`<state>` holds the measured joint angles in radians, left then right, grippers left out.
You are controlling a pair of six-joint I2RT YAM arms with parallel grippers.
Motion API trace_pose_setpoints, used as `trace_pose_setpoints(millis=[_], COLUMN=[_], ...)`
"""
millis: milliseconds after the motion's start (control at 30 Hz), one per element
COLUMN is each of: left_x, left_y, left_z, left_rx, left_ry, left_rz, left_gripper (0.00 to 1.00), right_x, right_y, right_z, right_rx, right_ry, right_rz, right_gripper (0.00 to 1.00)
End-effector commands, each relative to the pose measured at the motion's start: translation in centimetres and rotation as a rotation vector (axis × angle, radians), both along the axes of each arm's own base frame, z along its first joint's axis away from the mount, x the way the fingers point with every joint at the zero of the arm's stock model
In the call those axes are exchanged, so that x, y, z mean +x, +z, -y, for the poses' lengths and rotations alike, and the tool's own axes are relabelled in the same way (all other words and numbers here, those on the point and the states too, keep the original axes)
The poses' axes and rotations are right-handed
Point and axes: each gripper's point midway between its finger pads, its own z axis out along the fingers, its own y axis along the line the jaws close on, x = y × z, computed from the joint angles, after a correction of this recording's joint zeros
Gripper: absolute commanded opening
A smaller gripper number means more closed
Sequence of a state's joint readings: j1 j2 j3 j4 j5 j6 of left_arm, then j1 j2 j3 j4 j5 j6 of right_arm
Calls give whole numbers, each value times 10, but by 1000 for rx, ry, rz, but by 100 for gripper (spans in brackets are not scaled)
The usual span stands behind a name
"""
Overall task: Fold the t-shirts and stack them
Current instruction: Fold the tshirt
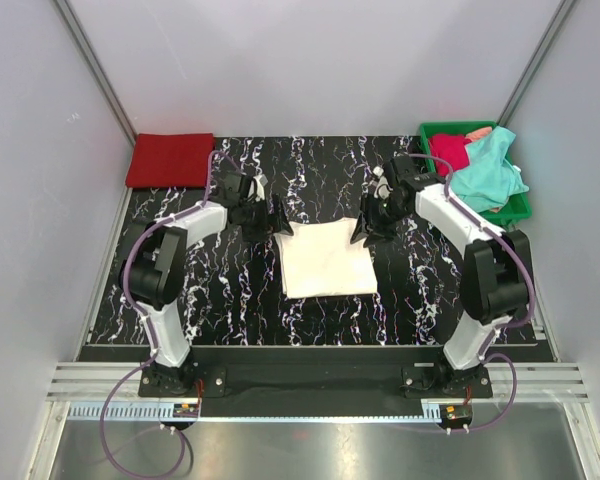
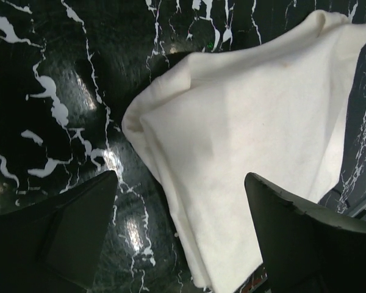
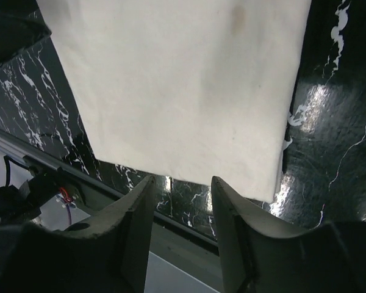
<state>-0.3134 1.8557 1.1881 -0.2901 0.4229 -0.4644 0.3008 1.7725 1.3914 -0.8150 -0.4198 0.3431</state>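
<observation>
The cream-white t-shirt (image 1: 328, 262) lay folded to a near-square in the middle of the tabletop (image 1: 220, 300), with an arm at each far corner. The left end effector (image 1: 277, 217) stood spread wide over the far-left corner, pinching nothing. The right end effector (image 1: 364, 228) hung at the far-right corner, its fingers parted and no cloth between them (its wrist view showed bare tabletop through the gap).

We judged the step in hand to be getting clear of a finished fold. To do it well, we would have raised both end effectors straight up before swinging them aside, since a fingertip dragged sideways could catch the top layer and pull the fold open. The far-left corner, seen from the left wrist, sat slightly puffed and looked the easier to snag.

The shirt's edges lay well inside the tabletop, with open dark marble to either side and in front. The red t-shirt (image 1: 170, 160) lay folded at the far-left corner, well apart. The teal t-shirt (image 1: 490, 175) and crimson t-shirt (image 1: 448, 150) sat heaped in the green tray (image 1: 442, 127) at the far right, just beside the right arm, so that side offered less room.
</observation>
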Motion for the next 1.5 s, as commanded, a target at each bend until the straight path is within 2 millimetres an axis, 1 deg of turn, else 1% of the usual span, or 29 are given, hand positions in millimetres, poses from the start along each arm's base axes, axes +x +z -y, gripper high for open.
trace_pose_setpoints(millis=[0,133,267,400,467,500,533,567,633,667,700,733,767,800,867,900,933,967,1000,1033,1067,1100,1133,1167,1200,1233,1267,1300,1467], left_x=[21,26,28,13,6,-1,-5,-5,-12,-11,-13,-15,-16,-21,-28,-32,-40,-46,-52,-58,-68,-74,-77,-86,-89,-91,-96,-98,-111], left_y=[0,-21,-33,-49,-53,-54,-51,-34,-23,-4,5,16,25,44,70,77,77,89,90,89,88,86,84,82,82,82,80,80,76], left_z=[10,4,2,8,-1,-17,-23,-27,-44,-47,-60,-66,-74,-81,-93,-97,-102,-105,-108,-110,-113,-115,-122,-121,-124,-126,-125,-125,-125], left_rx=[-49,33,73,90,120,186,205,198,257,251,309,322,334,339,333,325,320,272,241,207,128,92,62,8,-8,-22,-39,-44,-68], left_ry=[11,40,80,115,171,221,249,279,322,329,359,368,372,378,397,407,415,445,464,486,532,552,589,608,625,639,636,635,627], left_rz=[81,88,70,-10,-46,-56,-56,-24,-7,25,28,38,50,67,96,101,94,110,101,85,64,51,45,38,40,43,51,51,60], left_gripper=[89,85,82,78,79,80,84,85,88,92,94,96,97,97,97,97,97,97,96,95,93,89,88,86,85,84,84,84,83], right_x=[-3,-10,-15,-15,-17,-17,-17,-20,-26,-26,-28,-34,-34,-37,-40,-54,-64,-62,-83,-93,-91,-98,-111,-106,-106,-108,-110,-113,-123], right_y=[32,29,21,21,23,23,23,22,23,33,37,31,40,48,52,53,51,56,55,43,46,40,23,25,20,3,11,0,-20], right_z=[-9,-7,-8,-10,-11,-12,-12,-19,-28,-39,-46,-48,-49,-65,-66,-80,-82,-89,-107,-108,-114,-118,-124,-125,-124,-119,-127,-124,-145], right_rx=[86,86,97,110,102,84,58,19,-11,-26,-28,-46,-60,-45,-111,-113,-151,-182,-209,-247,-297,-325,-378,-454,-529,-587,-625,-673,-707], right_ry=[31,39,40,37,69,89,124,162,230,260,285,319,323,367,411,482,585,614,774,846,863,926,1056,1042,1097,1128,1091,1141,1206], right_rz=[118,123,92,96,120,138,170,202,263,345,393,427,497,579,693,735,810,906,1009,1046,1123,1154,1185,1248,1296,1319,1403,1416,1472], right_gripper=[49,49,49,49,50,50,52,53,56,63,70,84,100,100,100,100,100,100,100,100,100,100,100,100,100,100,100,100,100])
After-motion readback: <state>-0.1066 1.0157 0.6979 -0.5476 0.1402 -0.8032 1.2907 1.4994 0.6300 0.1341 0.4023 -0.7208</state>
